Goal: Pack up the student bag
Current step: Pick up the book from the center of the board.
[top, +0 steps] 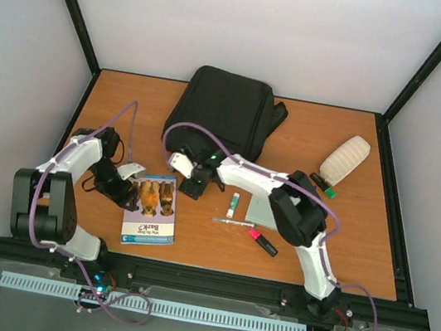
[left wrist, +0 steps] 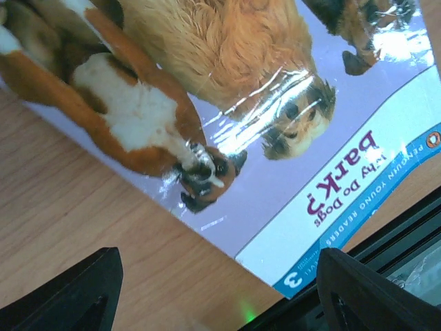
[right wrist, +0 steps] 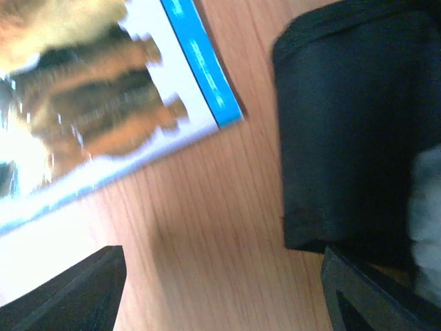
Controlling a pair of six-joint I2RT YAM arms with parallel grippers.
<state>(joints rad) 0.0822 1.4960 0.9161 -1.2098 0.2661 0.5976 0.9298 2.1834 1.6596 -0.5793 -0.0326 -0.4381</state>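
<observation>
The student bag (top: 225,112), a large black backpack, lies at the back middle of the table. Its black fabric corner fills the right of the right wrist view (right wrist: 358,117). A book with dogs on its cover (top: 152,207) lies flat in front of the bag. It fills most of the left wrist view (left wrist: 275,138), and one corner shows in the right wrist view (right wrist: 103,117). My left gripper (top: 122,190) is open and empty over the book's left edge (left wrist: 220,303). My right gripper (top: 194,183) is open and empty over bare wood between book and bag (right wrist: 220,296).
A glue stick (top: 233,204), a pen (top: 233,222), a pink highlighter (top: 261,241) and a grey flat sheet (top: 262,212) lie right of the book. A cream pencil case (top: 345,158) and a green-capped marker (top: 324,185) lie at the right. A black rail (left wrist: 400,234) edges the table front.
</observation>
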